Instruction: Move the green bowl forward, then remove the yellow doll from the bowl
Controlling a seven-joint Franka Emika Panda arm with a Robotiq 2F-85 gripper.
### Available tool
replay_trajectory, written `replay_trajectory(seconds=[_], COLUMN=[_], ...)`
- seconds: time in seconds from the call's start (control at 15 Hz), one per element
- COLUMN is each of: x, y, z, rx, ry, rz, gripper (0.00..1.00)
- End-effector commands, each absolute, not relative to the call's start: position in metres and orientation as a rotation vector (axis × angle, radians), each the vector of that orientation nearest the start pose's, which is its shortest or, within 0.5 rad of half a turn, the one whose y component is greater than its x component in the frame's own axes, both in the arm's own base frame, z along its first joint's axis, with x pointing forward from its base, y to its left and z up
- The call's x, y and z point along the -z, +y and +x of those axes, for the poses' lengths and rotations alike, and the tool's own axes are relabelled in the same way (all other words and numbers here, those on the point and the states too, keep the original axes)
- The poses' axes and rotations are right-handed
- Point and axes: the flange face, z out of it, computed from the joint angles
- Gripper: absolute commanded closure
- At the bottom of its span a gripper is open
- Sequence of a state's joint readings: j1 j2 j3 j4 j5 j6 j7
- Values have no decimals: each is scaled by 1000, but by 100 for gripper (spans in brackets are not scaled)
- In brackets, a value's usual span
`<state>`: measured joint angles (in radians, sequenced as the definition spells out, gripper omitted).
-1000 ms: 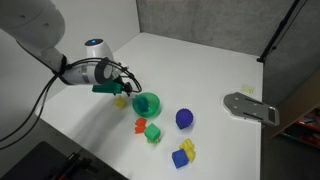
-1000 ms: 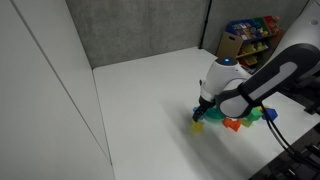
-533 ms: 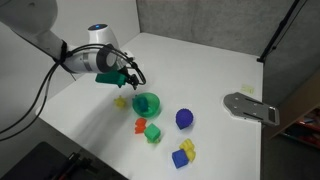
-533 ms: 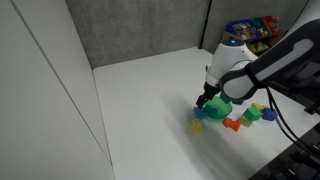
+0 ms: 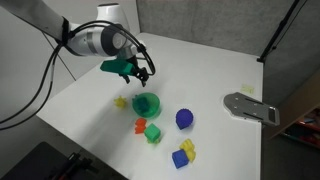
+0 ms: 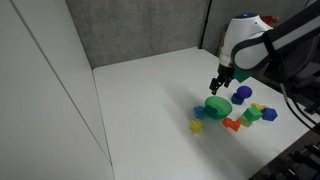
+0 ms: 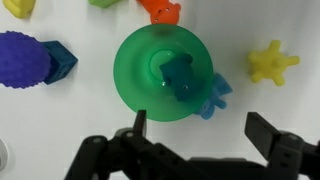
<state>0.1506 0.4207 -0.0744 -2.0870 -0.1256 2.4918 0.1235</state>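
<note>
White desk [image 5: 220, 70], dark grey wall [image 5: 200, 20] behind it, and above the scatter of toys hovers the hand [image 7: 200, 130], jaws spread wide and gripping nothing at all. Directly beneath it in the wrist view sits the bright-green round plastic bowl [image 7: 140, 70]. What's inside is a teal-blue soft figure [image 7: 185, 80], slumped near the middle, not the yellow one. The tiny yellow star-shaped soft doll [image 7: 272, 62] lies on the bare desk just beside the bowl, clear of its rim.

So the call here is that the removal step looks done, with the doll out and let go. Whether the bowl went forward can't be judged from these views. The next move asks for little: a clean lift straight up, keeping the open fingers off the rim so the light bowl isn't nudged.

Further out, a purple spiky ball [image 7: 22, 60] sits against a dark blue block [image 7: 60, 60]. An orange toy piece [image 5: 141, 124] and a small green cube [image 5: 153, 133] lie near the bowl, with a blue-and-yellow block pair [image 5: 183, 153] beyond them. Well apart, at the desk's edge, rests a grey metal plate [image 5: 250, 107]. Past the desk in an exterior view stands a shelf of colourful packets [image 6: 245, 35].
</note>
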Motion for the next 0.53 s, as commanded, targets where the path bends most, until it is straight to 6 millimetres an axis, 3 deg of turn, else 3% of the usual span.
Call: replay_trajectory(seconds=[0.0,0.47], x=[-250,-297], y=[15,-41], z=[576,559], rx=[-82,-222], ry=[-34,-31], rz=[-3247,-3212], gripper=[0,0])
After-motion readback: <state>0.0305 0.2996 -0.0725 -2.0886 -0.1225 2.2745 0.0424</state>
